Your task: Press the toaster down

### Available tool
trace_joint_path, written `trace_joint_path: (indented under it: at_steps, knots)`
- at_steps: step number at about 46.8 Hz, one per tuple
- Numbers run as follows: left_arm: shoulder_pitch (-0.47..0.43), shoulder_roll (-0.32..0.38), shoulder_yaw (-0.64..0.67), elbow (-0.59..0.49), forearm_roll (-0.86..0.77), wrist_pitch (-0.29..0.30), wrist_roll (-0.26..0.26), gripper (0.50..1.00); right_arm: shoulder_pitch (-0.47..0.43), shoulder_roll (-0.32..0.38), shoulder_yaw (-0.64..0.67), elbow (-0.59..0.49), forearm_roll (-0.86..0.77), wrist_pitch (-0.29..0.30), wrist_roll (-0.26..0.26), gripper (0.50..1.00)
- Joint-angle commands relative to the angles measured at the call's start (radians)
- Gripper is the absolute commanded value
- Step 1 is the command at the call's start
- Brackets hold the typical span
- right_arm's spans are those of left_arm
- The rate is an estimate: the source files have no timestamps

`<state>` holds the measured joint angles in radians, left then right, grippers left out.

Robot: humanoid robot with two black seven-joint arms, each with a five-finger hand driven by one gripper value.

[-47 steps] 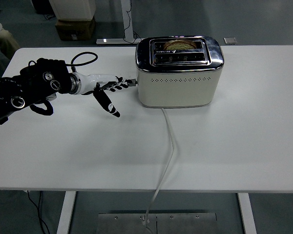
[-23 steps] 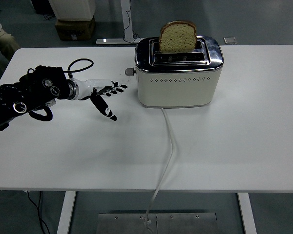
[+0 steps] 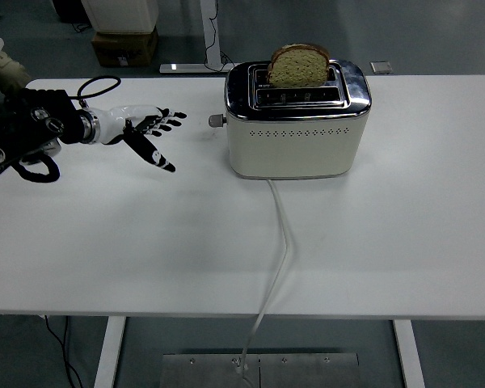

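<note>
A white table [image 3: 145,242] fills most of the view, its near edge running along the bottom. A white power cord [image 3: 280,242] comes up over that near edge slightly right of centre and snakes across the bare tabletop to the base of the toaster [image 3: 295,133].

The toaster sits on the far half of the table, a little right of centre. It is cream-coloured with a shiny chrome top and a row of small vent holes along its facing side. Its lever knob [image 3: 216,120] sticks out from the left end, high up near the chrome top. A slice of brown bread [image 3: 297,65] stands in the rear slot, with its upper half poking out above the chrome. The front slot looks dark and I cannot tell what is in it.

My left hand [image 3: 145,129] reaches in from the left edge, over the far left part of the table. My fingers are spread apart and hold nothing; they point right, toward the lever end of the toaster, with a clear gap of bare table between my fingertips [image 3: 180,114] and the knob. My thumb [image 3: 158,157] angles down toward the table. A black cable loops behind my wrist.

Beyond the table lies grey floor, with a cardboard box [image 3: 124,47] at far left.
</note>
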<state>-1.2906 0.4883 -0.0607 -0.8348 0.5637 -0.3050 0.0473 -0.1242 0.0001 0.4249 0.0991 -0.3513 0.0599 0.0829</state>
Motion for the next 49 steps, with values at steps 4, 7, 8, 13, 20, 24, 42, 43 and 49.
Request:
trace_joint_path:
  at_steps: [4,7,8,13,20,24,42,43,49]
  knots:
    - [-0.07,0.056,-0.086,0.002,-0.148,-0.003,-0.003,1.0,0.001,0.0,0.002,0.001,0.0,0.0,0.0,0.998]
    - [-0.07,0.059,-0.152,0.005,-0.211,-0.002,-0.021,1.0,0.003,0.0,0.002,0.001,0.0,0.0,0.0,1.0]
    - [-0.067,0.058,-0.174,0.006,-0.231,-0.002,-0.032,1.0,0.003,0.0,0.002,0.001,0.0,0.0,0.0,0.998]
    - [-0.017,0.049,-0.257,0.042,-0.35,0.012,-0.086,1.0,0.005,0.0,0.002,0.001,0.0,0.0,0.0,0.998]
    - [0.088,0.017,-0.333,0.123,-0.616,0.017,-0.093,1.0,0.005,0.0,0.002,0.001,0.0,0.0,0.0,1.0]
    - [0.138,-0.01,-0.341,0.173,-0.717,0.023,-0.096,1.0,0.005,0.0,0.002,0.001,0.0,0.0,0.0,0.998]
    - [0.347,-0.073,-0.467,0.33,-0.771,0.027,-0.181,1.0,0.005,0.0,0.002,0.001,0.0,0.0,0.0,1.0]
    - [0.35,-0.073,-0.467,0.33,-0.771,0.027,-0.181,1.0,0.005,0.0,0.002,0.001,-0.002,0.0,0.0,0.998]
    - [0.362,-0.071,-0.467,0.33,-0.768,0.026,-0.181,1.0,0.003,0.0,0.0,0.002,-0.003,0.0,0.005,1.0]
